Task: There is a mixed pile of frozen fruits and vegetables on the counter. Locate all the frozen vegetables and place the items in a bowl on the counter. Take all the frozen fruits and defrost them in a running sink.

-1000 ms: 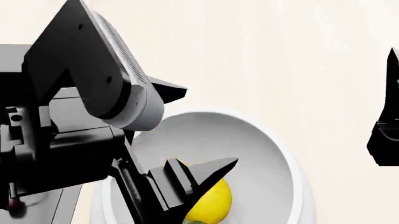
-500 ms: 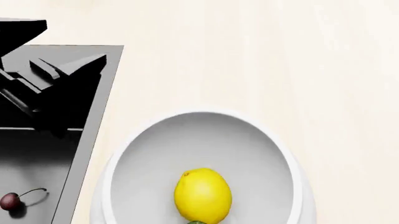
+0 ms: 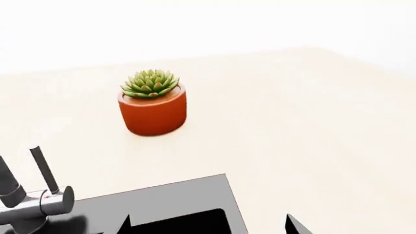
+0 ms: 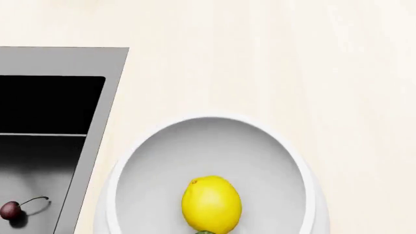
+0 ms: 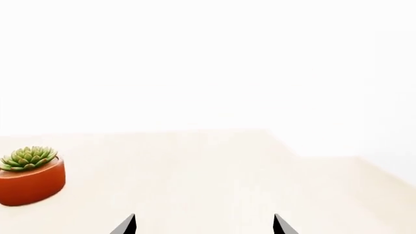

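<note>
I read the head view first. The bowl (image 4: pixel 305 195) sits on the worktop (image 4: pixel 260 58), just beside the sink (image 4: pixel 97 97). A lemon (image 4: pixel 211 204) lies inside the bowl, and a sliver of green (image 4: pixel 205 232) shows at the frame's bottom edge, touching the lemon; I judge it to be the mottled green oval, though too little of it shows to be sure. The cherry (image 4: pixel 9 209) lies on the sink floor with its stem curving upward. I see no pink cluster in any view.

Neither arm appears in the head view. Each wrist view shows only two dark tips at the picture's bottom edge — left fingers (image 3: pixel 293 225), right fingers (image 5: pixel 281 225). In both, the tips stand well apart with nothing between them, so I read both sets as spread and empty.

The left wrist camera looks across the sink corner toward the faucet (image 3: pixel 39 204) and a potted succulent (image 3: pixel 153 105). The right wrist camera sees the same pot from farther off, over bare worktop.

Judgement: the cherry is in the sink because fruit defrosts there; the bowl takes the vegetables. No water stream is visible — I cannot confirm the faucet is running. The likely remaining steps are finding the pink cluster and opening the faucet.
</note>
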### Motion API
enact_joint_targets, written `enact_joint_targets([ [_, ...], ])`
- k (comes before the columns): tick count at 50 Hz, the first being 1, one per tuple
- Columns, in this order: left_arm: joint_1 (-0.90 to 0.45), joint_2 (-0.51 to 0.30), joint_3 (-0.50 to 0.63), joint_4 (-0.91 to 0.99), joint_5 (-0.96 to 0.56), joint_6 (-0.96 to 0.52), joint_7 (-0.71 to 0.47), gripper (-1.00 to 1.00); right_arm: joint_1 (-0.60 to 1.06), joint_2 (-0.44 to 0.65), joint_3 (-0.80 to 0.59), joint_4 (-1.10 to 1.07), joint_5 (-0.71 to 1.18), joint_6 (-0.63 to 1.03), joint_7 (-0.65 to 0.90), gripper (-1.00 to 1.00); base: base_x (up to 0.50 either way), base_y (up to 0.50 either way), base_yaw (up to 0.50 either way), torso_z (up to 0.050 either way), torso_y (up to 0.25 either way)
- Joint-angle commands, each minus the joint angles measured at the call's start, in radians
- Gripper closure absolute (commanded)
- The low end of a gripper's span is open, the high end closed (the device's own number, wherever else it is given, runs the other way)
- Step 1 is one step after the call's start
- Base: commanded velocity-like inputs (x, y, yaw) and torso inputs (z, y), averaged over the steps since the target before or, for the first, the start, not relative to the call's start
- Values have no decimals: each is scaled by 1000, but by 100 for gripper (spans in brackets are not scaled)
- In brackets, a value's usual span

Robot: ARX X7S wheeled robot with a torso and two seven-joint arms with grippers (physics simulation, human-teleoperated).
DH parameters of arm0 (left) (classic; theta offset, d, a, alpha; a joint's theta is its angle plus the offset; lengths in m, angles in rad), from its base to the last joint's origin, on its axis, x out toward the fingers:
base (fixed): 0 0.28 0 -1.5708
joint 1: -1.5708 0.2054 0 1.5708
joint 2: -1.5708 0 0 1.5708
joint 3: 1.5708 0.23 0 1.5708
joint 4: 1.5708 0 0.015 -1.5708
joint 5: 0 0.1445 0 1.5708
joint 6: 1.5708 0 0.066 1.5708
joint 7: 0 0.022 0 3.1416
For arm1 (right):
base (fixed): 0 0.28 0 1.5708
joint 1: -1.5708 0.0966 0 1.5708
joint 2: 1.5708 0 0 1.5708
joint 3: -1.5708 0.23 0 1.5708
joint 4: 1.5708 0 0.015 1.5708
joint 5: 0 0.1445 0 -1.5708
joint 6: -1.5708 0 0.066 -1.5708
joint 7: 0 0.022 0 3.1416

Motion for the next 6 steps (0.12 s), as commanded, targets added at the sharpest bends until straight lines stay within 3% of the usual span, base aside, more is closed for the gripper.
enact_joint_targets([
  [1,78,-76,-56,51,-15,38,-59,-100,-49,-23,163,34,-21,82,-4,-100,0,0,0,0,0],
  [6,99,-128,-91,66,-67,48,-77,-100,-40,-16,208,54,7,118,7,-100,0,0,0,0,0],
])
